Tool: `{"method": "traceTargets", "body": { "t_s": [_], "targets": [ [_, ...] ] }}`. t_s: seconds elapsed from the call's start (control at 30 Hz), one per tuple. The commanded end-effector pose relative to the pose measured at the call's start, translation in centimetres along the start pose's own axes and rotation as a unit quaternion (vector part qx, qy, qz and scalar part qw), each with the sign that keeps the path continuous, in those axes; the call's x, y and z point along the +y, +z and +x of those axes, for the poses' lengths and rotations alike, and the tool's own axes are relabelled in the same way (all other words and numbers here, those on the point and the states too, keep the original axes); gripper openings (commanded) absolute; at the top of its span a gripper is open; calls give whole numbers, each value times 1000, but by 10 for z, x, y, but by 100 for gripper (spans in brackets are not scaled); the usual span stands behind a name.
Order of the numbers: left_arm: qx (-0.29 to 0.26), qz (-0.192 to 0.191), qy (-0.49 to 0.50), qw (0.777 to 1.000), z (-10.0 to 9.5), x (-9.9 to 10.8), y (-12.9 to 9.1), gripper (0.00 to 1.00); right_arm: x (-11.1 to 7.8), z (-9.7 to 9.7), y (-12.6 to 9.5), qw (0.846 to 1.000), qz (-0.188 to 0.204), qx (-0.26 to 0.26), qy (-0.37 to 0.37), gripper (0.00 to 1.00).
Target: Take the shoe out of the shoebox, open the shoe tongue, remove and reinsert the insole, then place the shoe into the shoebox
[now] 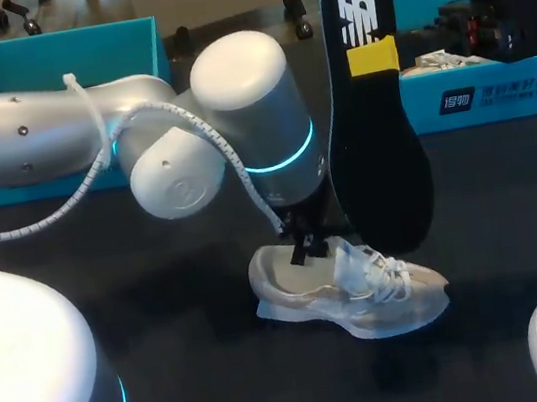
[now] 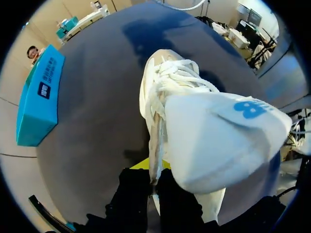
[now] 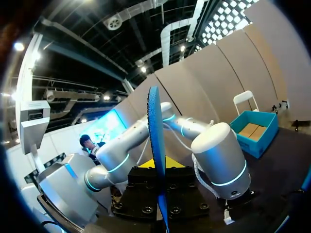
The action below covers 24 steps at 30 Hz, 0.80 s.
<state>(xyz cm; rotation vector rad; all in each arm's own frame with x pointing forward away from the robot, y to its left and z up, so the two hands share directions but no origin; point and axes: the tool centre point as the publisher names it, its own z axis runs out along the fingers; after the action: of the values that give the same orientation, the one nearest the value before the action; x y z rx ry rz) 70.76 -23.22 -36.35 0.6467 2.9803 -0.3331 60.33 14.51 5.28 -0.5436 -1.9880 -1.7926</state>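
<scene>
- The left tool (image 1: pixel 306 246) is clamping together on the shoe (image 1: pixel 363 293) at its opening; the shoe is lying mid-desk (image 1: pixel 174 377).
- Its tongue (image 2: pixel 218 141) is showing a blue logo (image 2: pixel 248 108).
- The right tool (image 1: pixel 371 57) is gripping the black insole (image 1: pixel 376 144), holding it upright near the shoe.
- The insole is bearing a white logo (image 1: pixel 356 11).
- The teal shoebox (image 1: pixel 524 82) is carrying a black label (image 1: pixel 476 97), its white print reading "得物".

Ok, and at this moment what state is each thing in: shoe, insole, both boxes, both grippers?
shoe: on its sole on the table, insole out, gripped at the opening's rim.
insole: out of the shoe, held on end in the air.
left gripper: shut on the shoe.
right gripper: shut on the insole.
left blue box: open, lid off.
right blue box: open, contents partly hidden.
</scene>
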Motion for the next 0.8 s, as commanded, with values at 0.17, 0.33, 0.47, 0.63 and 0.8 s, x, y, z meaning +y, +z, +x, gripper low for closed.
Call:
{"method": "traceTargets", "body": {
  "t_s": [0.17,0.33,0.47,0.63,0.8],
  "targets": [
    [-23,15,73,997,19,11,-37,0,3,-3,3,1000,3,1,1,0],
    [-33,11,141,989,21,17,-48,0,3,-3,3,1000,3,1,1,0],
    [-26,14,207,978,21,21,-57,0,3,-3,3,1000,3,1,1,0],
    [-33,17,300,953,20,23,-68,0,3,-3,3,1000,3,1,1,0],
    [-81,25,417,905,32,25,-77,0,3,-3,3,1000,3,1,1,0]
  ]
}}
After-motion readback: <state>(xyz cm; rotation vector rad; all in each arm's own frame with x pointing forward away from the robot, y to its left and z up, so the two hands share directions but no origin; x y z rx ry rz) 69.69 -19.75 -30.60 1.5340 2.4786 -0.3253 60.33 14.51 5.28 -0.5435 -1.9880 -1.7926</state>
